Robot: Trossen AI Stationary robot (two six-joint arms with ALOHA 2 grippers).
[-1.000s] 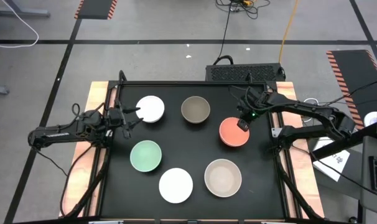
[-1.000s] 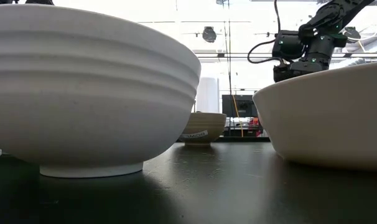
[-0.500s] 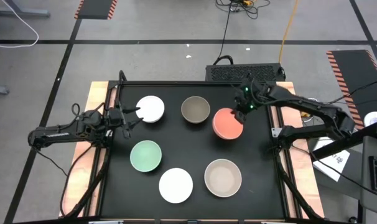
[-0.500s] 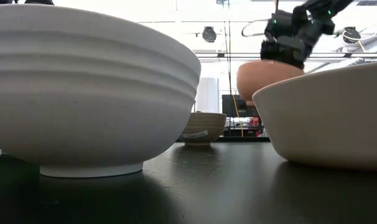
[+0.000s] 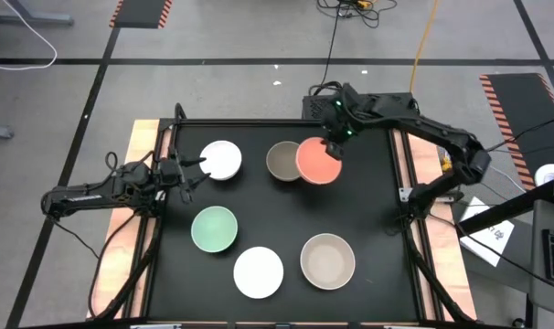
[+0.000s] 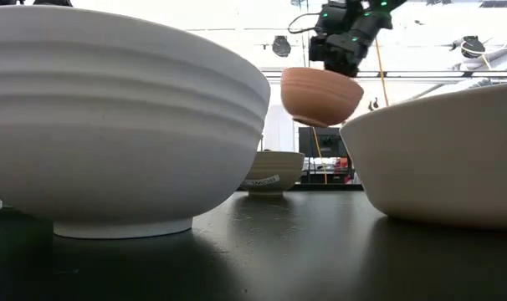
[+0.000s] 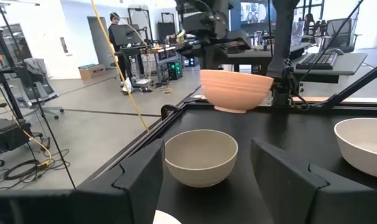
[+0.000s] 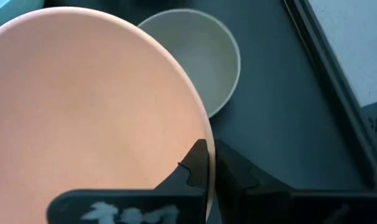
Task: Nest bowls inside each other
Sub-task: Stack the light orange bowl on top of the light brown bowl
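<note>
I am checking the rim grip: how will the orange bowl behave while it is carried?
The orange bowl looks rigid: it keeps its round shape though the right tool pinches only one rim edge. It seems light, hanging almost level in the air. Held at one edge, it may tilt or slip; the surface looks smooth.

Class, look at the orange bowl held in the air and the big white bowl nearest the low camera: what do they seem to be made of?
Orange bowl: likely matte-glazed ceramic or stoneware, though it may be plastic; faint horizontal ridges ring its wall and its surface shows no shine. White bowl: probably the same ware, with a dull finish, moulded bands around its side and a thick foot ring. Neither shows a chip, so the material stays uncertain.
</note>
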